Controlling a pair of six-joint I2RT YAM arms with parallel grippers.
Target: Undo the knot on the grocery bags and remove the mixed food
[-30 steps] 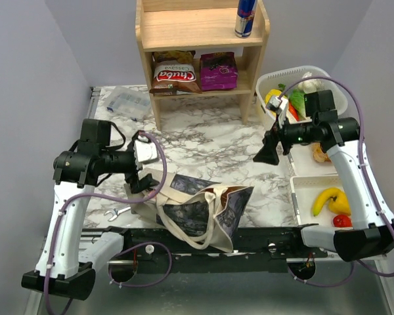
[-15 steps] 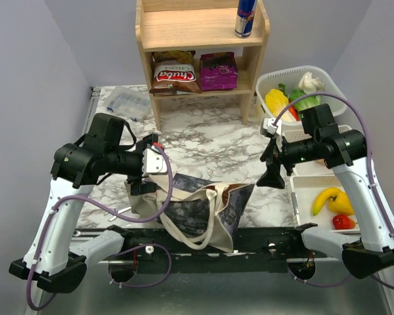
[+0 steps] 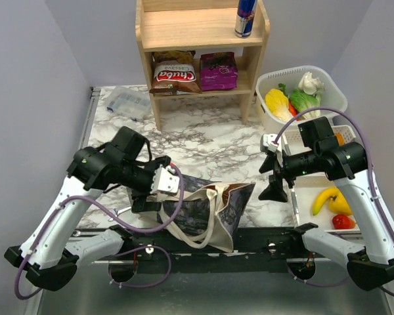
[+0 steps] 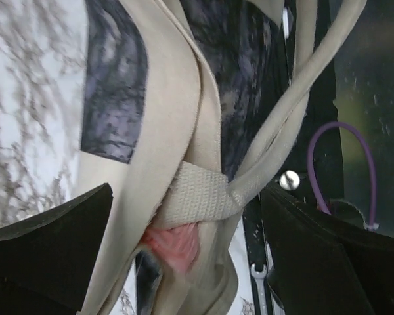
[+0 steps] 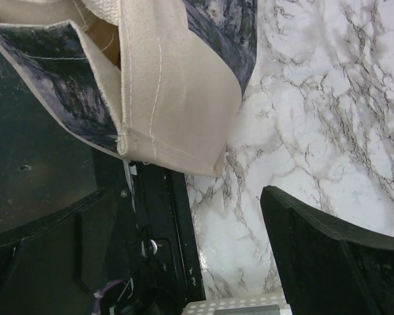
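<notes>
Tote (image 3: pixel 192 213) down at the front edge of the marble table (image 3: pixel 210 141), slumped between my two arms: beige canvas, dark mottled panels, handles flopped loose toward the near side. Left gripper (image 3: pixel 144 197) hangs right over it, jaws spread wide, nothing in them. On the left wrist camera the pale handles (image 4: pixel 197 197) cross between the fingers, a flat band of webbing wrapped across them, and a bunch of crinkly pink plastic (image 4: pixel 174 244) pokes out just beneath that band. Whether that pink bunch is the knot itself, I cannot tell. Right gripper (image 3: pixel 271 176) hovers just off the tote's right corner, also spread wide and holding nothing; its camera looks down on the tote's stitched hem beside bare marble. Banana (image 3: pixel 325 199) and red pepper (image 3: pixel 342 221) lie in the white tray (image 3: pixel 312 184) on my right.
</notes>
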